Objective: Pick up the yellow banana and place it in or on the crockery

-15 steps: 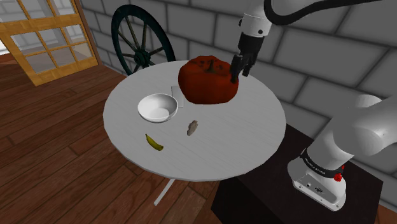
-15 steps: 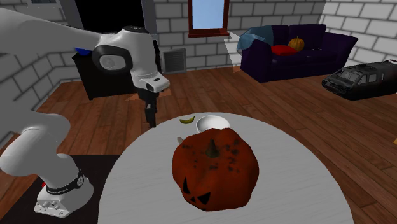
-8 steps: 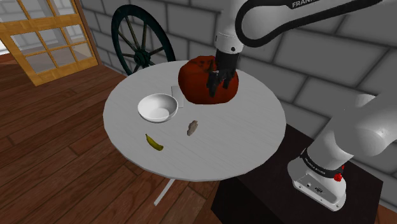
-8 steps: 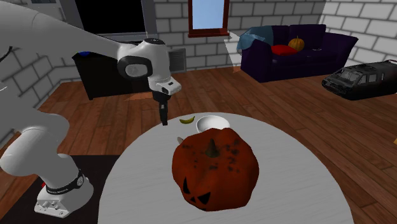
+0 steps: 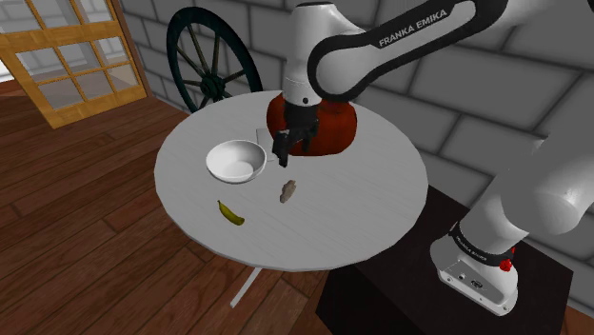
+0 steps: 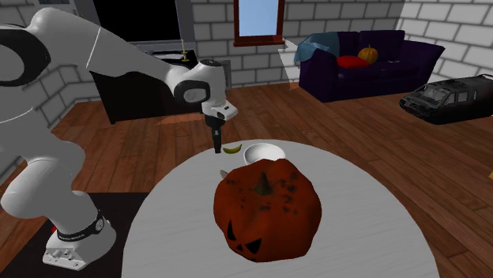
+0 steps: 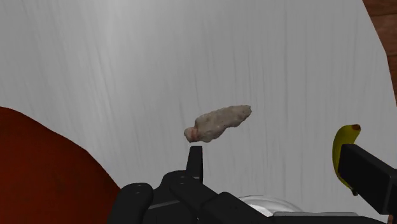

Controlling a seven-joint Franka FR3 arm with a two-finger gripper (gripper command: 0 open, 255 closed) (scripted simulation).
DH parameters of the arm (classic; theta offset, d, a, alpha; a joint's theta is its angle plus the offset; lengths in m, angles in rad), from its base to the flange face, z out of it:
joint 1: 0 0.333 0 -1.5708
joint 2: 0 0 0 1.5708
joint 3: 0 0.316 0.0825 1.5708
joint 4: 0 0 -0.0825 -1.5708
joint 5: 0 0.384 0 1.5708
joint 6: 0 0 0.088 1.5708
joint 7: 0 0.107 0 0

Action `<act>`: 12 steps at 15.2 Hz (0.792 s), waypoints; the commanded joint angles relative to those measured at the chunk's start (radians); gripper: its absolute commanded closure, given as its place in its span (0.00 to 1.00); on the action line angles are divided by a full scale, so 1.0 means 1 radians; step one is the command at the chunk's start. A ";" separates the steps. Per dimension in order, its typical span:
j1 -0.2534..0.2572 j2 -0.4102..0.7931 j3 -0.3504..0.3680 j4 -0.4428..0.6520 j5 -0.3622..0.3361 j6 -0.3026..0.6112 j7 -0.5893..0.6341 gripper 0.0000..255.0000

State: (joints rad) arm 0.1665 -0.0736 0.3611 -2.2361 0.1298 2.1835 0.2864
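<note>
Arm: swung from pumpkin (image 5: pixel 341 131) to above surface (image 5: pixel 347 202) beside bowl (image 5: pixel 233 164); jaws spread, empty. Banana (image 5: pixel 230 213): untouched, nearby; grasp pending.

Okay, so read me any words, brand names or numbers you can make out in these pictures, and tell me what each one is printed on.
"FRANKA EMIKA": white letters on the dark upper link of the arm, in the shoulder view.
Small pale lettering on the black band near the arm's base: too small to read, also in the second exterior view.
No other text, number or sign can be read.
</note>
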 commanded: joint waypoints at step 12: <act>0.153 0.494 0.039 0.373 -0.208 0.090 0.253 0.00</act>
State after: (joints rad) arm 0.3006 0.3747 0.4037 -1.9100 -0.0591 2.2775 0.5199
